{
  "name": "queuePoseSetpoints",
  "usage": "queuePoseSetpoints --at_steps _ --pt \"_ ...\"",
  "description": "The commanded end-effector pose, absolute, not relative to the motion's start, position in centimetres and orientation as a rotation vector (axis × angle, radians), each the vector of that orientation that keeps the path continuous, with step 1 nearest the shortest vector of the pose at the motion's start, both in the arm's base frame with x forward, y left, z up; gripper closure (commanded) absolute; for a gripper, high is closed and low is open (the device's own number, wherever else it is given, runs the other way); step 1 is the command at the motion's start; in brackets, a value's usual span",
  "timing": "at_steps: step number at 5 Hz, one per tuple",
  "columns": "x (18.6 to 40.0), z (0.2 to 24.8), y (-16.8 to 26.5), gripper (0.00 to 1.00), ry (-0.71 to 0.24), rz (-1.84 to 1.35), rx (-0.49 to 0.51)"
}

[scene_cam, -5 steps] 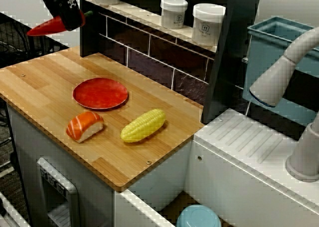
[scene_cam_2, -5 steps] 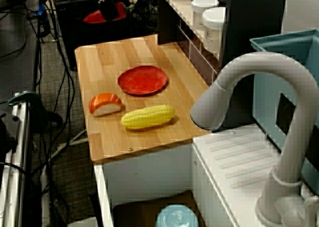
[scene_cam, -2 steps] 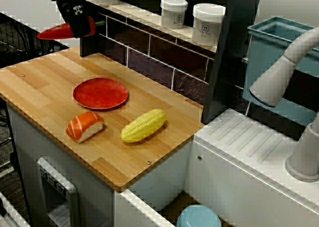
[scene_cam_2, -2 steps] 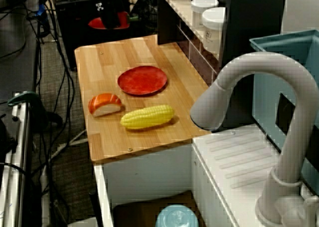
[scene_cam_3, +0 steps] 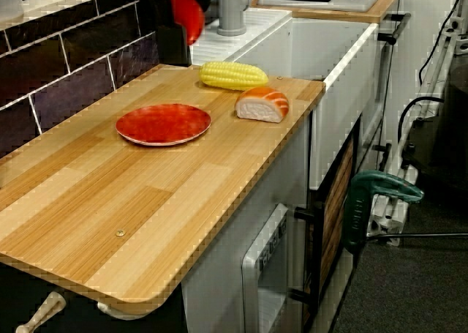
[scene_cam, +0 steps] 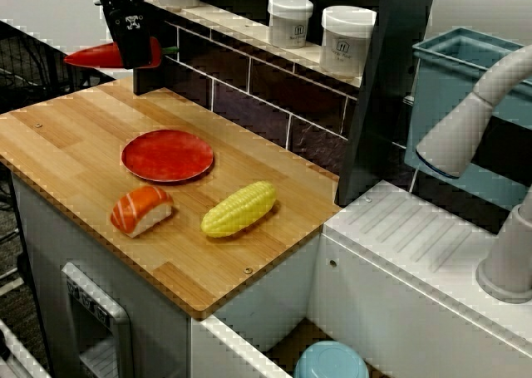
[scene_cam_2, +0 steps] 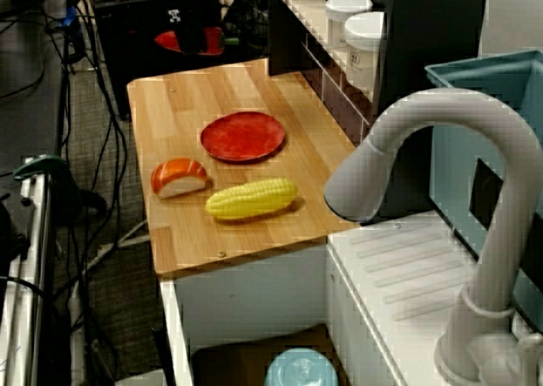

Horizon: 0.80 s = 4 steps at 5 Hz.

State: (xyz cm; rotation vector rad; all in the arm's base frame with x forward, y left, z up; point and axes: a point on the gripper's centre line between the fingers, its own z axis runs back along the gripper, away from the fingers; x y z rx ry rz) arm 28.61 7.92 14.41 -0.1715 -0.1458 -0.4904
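My black gripper (scene_cam: 135,47) is shut on a red toy chili pepper (scene_cam: 104,56) and hangs above the back left corner of the wooden counter (scene_cam: 66,137). In the view from the sink side the gripper (scene_cam_2: 195,31) and the pepper (scene_cam_2: 174,41) sit just past the counter's far end. The pepper (scene_cam_3: 184,12) shows at the top edge of the view from the counter's far end. Below, nearest the gripper, an empty red plate (scene_cam: 166,155) lies on the wood. A salmon sushi piece (scene_cam: 141,209) and a yellow corn cob (scene_cam: 238,208) lie closer to the front edge.
A dark tiled back wall carries a shelf with white jars (scene_cam: 290,21) close to the gripper's right. A grey faucet (scene_cam: 470,125) and white sink top (scene_cam: 416,237) stand at the right, with a blue bin (scene_cam: 461,58) behind. Cables (scene_cam_2: 51,81) crowd the floor beyond the counter.
The gripper has carried the pepper slightly to the right, still by the counter's back left corner near the shelf post. Plate, sushi and corn have stayed put.
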Motion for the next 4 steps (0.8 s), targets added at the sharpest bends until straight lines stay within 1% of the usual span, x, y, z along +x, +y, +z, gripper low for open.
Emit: queuePoseSetpoints --at_steps 1,2,3,4 --pt "28.6 14.1 10.2 1.00 -0.191 -0.474 -0.054" --pt "28.4 14.1 9.3 1.00 -0.208 -0.482 -0.057" --pt "28.5 13.5 7.1 1.00 -0.205 -0.545 -0.056" --pt "29.3 12.1 5.3 1.00 -0.183 -0.623 -0.002"
